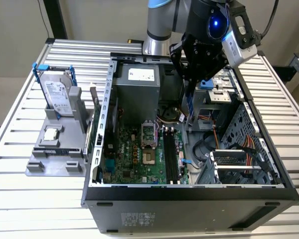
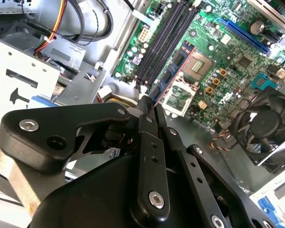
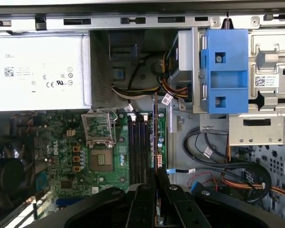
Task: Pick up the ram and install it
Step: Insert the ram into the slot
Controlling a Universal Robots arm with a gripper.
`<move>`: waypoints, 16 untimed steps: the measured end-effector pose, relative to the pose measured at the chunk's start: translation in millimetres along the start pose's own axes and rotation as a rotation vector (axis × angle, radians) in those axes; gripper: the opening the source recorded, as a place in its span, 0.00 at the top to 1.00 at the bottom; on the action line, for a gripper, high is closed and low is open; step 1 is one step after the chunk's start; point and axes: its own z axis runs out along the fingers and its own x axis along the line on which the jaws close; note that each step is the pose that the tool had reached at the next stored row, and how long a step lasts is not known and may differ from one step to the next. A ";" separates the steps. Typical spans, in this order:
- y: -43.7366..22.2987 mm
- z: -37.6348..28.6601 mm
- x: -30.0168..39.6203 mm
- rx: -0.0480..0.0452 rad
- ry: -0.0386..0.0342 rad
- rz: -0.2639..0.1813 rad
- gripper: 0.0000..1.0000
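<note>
Here the one gripper [image 1: 191, 84] hangs at the upper middle of the exterior view, over the open computer case [image 1: 139, 199], and its two fingers [image 2: 146, 118] are clenched on the ram [image 1: 190, 102], a single thin blue stick held on edge. In the second wrist view the ram [image 2: 173, 71] runs from the fingertips up toward the frame's centre, above the motherboard [image 2: 228, 57] and just beside the black memory slots [image 2: 164, 40]; whether it touches the board cannot be told. In the first wrist view the ram [image 3: 155, 133] is a narrow vertical strip in the middle of the frame, next to the slots [image 3: 137, 147], with the fingers [image 3: 163, 183] closing on its lower end.

One empty processor socket [image 3: 101, 159] lies left of the slots in that view, one grey power supply [image 3: 38, 71] sits at upper left, and one blue bracket [image 3: 225, 71] at upper right.

In the left part of the exterior view, on the slatted table [image 1: 20, 199], one grey holder [image 1: 52, 154] carries one silver hard drive [image 1: 57, 94] standing in a blue frame and one small square processor chip [image 1: 51, 133].
</note>
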 end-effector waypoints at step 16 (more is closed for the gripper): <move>0.0 3.1 -0.5 0.0003 -0.0001 0.000 1.00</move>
